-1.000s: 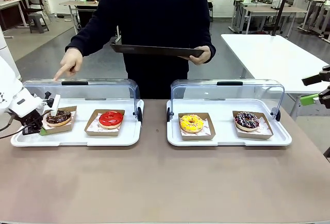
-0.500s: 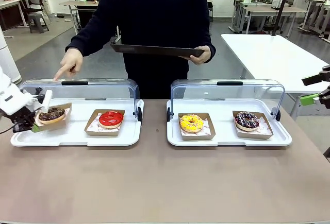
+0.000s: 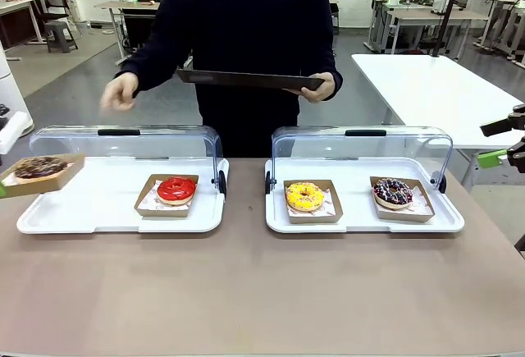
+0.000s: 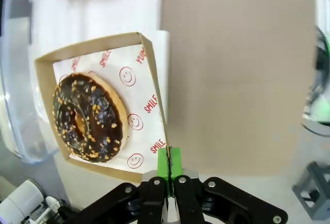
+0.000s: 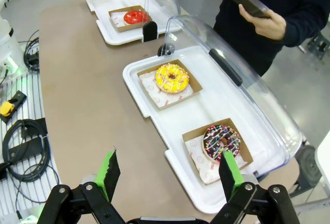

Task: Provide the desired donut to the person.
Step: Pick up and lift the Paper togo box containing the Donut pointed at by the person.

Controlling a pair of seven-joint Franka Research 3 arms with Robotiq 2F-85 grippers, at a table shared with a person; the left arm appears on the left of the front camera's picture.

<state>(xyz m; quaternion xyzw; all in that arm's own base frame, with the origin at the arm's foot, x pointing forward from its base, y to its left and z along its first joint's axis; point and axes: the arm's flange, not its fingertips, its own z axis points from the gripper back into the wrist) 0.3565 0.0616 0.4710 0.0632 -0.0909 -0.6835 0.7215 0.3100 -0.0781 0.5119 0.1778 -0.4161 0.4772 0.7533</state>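
Note:
A chocolate donut with nut crumbs [image 4: 87, 117] lies in a brown cardboard box [image 4: 150, 64]. My left gripper [image 4: 169, 168] is shut on the box's edge, green pads pinching the cardboard. The box [image 3: 39, 173] hangs tilted at the far left, off the end of the left white tray [image 3: 98, 209]. The person [image 3: 246, 20] in black stands across the table. One hand [image 3: 321, 88] holds a dark flat tray [image 3: 246, 80] and the other hand [image 3: 120, 92] is raised beside it. My right gripper [image 5: 169, 175] is open and holds nothing, off the table's right end [image 3: 499, 142].
A red donut [image 3: 176, 189] in its box stays on the left tray under an open clear lid [image 3: 123, 139]. The right white tray [image 3: 361, 219] holds a yellow donut [image 3: 304, 197] and a sprinkled dark donut [image 3: 393, 192]. Cables [image 5: 23, 141] lie beside the table.
My left gripper lifted the chocolate donut's box off the left tray and carried it left and up. The person's pointing hand pulled back and rose.

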